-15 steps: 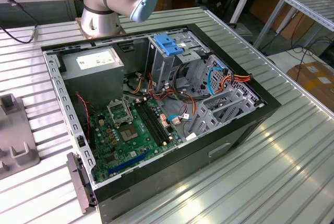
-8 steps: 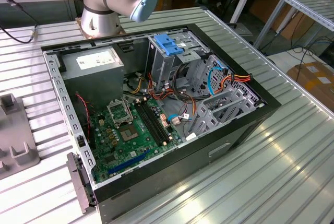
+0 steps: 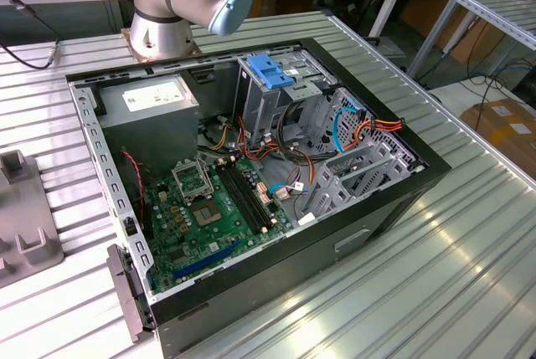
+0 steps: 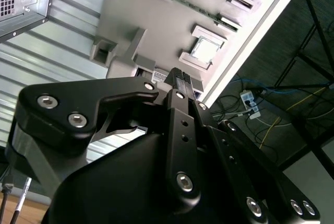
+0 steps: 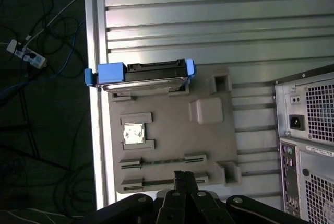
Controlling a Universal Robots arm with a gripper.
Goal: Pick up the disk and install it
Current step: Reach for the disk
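Note:
The disk [image 5: 141, 75], grey metal with bright blue rails at both ends, stands on edge in a slot at one end of a grey fixture plate [image 5: 209, 145], near the table's edge. My gripper [image 5: 184, 176] hovers high above the middle of that plate. Its two black fingertips [image 4: 179, 76] are pressed together with nothing between them, so it is shut and empty. The open computer case [image 3: 251, 166] lies on the table in the exterior view, with the tall drive bay [image 3: 276, 100] at its far side.
The fixture plate also holds a square chip [image 5: 134, 132] and thin sticks in slots [image 5: 156, 159]. The case's rear panel [image 5: 308, 130] stands beside the plate. Past the table's edge, cables [image 5: 31, 57] lie on the floor. The arm's base [image 3: 163, 7] stands behind the case.

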